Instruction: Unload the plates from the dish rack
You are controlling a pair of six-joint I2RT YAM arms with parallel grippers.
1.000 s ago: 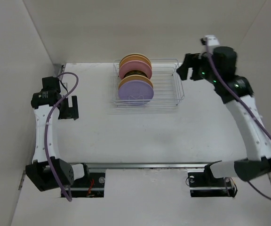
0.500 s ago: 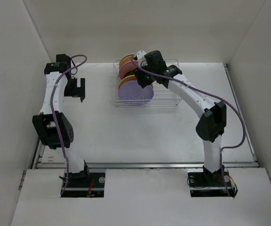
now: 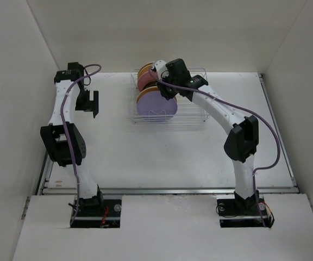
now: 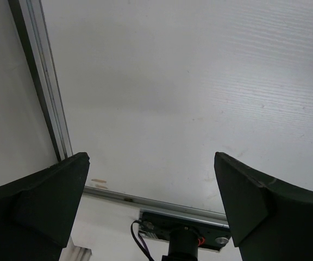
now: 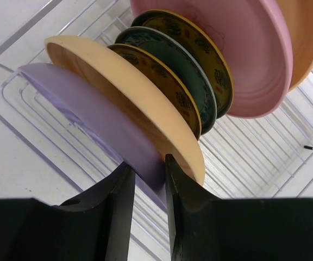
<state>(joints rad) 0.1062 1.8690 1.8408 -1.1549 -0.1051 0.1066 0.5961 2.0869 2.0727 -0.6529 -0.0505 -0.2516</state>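
The dish rack (image 3: 193, 116) stands at the back centre with several plates upright in it. From the front they are a lavender plate (image 5: 86, 111), a pale yellow plate (image 5: 125, 89), small dark plates with gold patterns (image 5: 170, 73) and a pink plate (image 5: 243, 54). My right gripper (image 5: 149, 164) reaches over the rack (image 3: 165, 89). Its jaws are closed on the lavender plate's top rim, one finger (image 5: 178, 190) wedged between the lavender and yellow plates. My left gripper (image 4: 151, 160) (image 3: 93, 103) hangs open and empty over bare table, left of the rack.
White walls enclose the table on three sides. A metal rail (image 3: 167, 190) runs along the near edge, and another rail (image 4: 43, 87) along the left edge. The left arm's base (image 4: 185, 240) shows below its fingers.
My right gripper swung from beyond the rack's right end to the front plates, and its jaws narrowed onto the lavender rim. The left arm sank toward the back, still open.
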